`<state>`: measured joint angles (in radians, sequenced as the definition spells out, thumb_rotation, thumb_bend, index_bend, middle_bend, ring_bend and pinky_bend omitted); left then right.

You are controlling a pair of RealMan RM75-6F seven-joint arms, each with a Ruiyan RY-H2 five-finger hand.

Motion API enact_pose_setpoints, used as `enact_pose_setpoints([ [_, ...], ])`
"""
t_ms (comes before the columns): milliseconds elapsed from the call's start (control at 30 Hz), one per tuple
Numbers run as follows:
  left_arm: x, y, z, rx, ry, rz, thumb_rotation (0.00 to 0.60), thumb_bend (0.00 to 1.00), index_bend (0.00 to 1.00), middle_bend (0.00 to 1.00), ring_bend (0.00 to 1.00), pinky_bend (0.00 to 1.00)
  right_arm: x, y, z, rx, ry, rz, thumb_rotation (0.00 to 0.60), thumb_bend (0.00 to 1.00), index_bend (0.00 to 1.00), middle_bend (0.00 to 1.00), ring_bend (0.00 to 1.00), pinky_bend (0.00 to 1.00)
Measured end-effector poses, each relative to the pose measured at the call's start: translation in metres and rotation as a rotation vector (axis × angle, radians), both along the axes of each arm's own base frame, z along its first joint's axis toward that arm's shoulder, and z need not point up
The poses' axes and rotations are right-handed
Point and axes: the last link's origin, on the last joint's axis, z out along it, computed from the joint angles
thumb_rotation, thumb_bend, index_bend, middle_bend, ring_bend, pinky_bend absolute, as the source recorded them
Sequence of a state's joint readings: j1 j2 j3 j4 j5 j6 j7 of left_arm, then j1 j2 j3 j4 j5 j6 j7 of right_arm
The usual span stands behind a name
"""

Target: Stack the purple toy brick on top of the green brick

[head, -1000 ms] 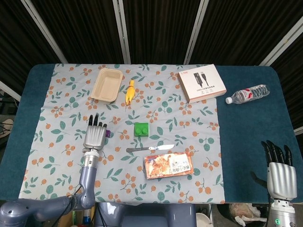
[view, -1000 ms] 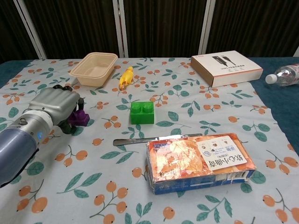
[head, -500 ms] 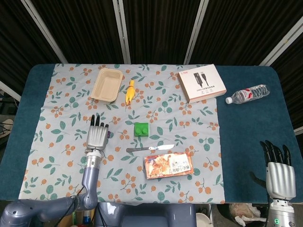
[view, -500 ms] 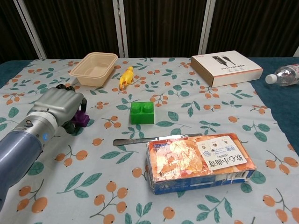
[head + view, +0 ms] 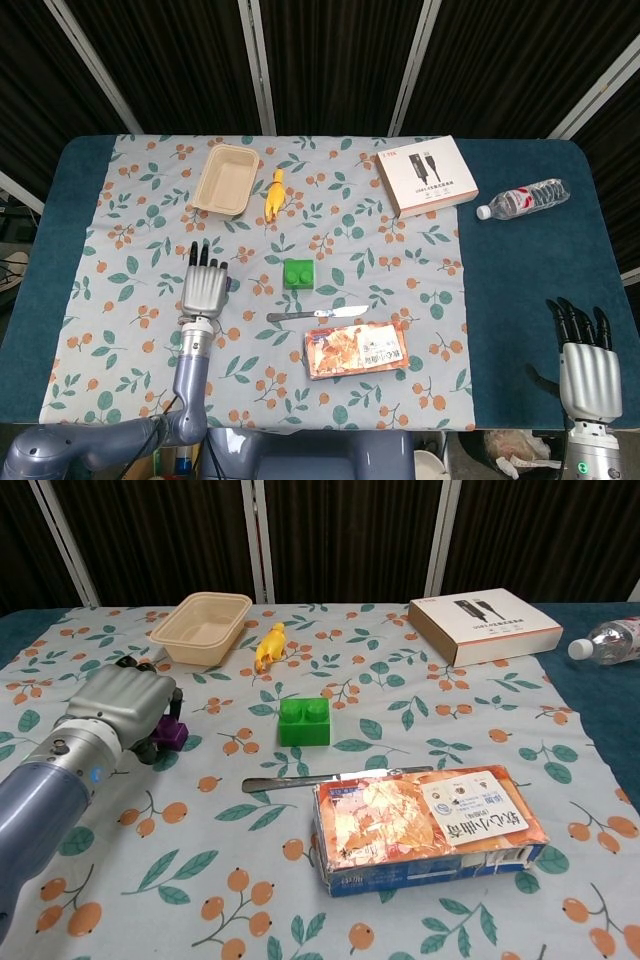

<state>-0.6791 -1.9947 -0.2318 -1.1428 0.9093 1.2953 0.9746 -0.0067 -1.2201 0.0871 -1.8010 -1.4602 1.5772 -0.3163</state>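
The cloth [image 5: 420, 730] is matt printed fabric over a dark blue bench [image 5: 530, 260]. The green brick [image 5: 304, 722] and purple brick [image 5: 170, 734] are smooth, slightly glossy plastic. The left hand [image 5: 118, 708] has a brushed metallic shell. The knife [image 5: 300, 780] is shiny metal; the packet [image 5: 425, 825] is glossy.

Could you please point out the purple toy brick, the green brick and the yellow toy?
Purple toy brick [image 5: 172, 734], chest view, its exposed side.
Green brick [image 5: 304, 723], chest view, front face.
Yellow toy [image 5: 270, 643], chest view, its body.

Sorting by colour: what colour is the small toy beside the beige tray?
Yellow; the toy shows best in the chest view.
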Motion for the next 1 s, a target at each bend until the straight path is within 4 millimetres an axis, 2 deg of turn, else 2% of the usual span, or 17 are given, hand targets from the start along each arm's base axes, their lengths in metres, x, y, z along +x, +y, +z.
enact_pose_setpoints([
  [333, 0.002, 0.000, 0.003, 0.017, 0.000, -0.004, 0.600, 0.42, 0.51, 0.43, 0.13, 0.05, 0.001, 0.001, 0.000, 0.003, -0.007, 0.006, 0.600, 0.15, 0.14, 0.14, 0.15, 0.01],
  [667, 0.011, 0.002, 0.010, 0.039, -0.031, -0.026, 0.600, 0.42, 0.49, 0.43, 0.13, 0.05, 0.001, 0.000, -0.001, 0.008, -0.010, 0.008, 0.600, 0.15, 0.14, 0.14, 0.15, 0.01],
  [800, 0.024, 0.001, 0.015, 0.028, -0.110, -0.020, 0.600, 0.41, 0.49, 0.43, 0.13, 0.05, 0.002, 0.000, -0.002, 0.014, -0.011, 0.011, 0.600, 0.15, 0.14, 0.14, 0.15, 0.01],
  [1000, 0.063, -0.001, 0.032, -0.018, -0.280, 0.004, 0.600, 0.40, 0.49, 0.43, 0.13, 0.05, 0.004, 0.000, -0.004, 0.021, -0.009, 0.019, 0.600, 0.15, 0.14, 0.14, 0.15, 0.01],
])
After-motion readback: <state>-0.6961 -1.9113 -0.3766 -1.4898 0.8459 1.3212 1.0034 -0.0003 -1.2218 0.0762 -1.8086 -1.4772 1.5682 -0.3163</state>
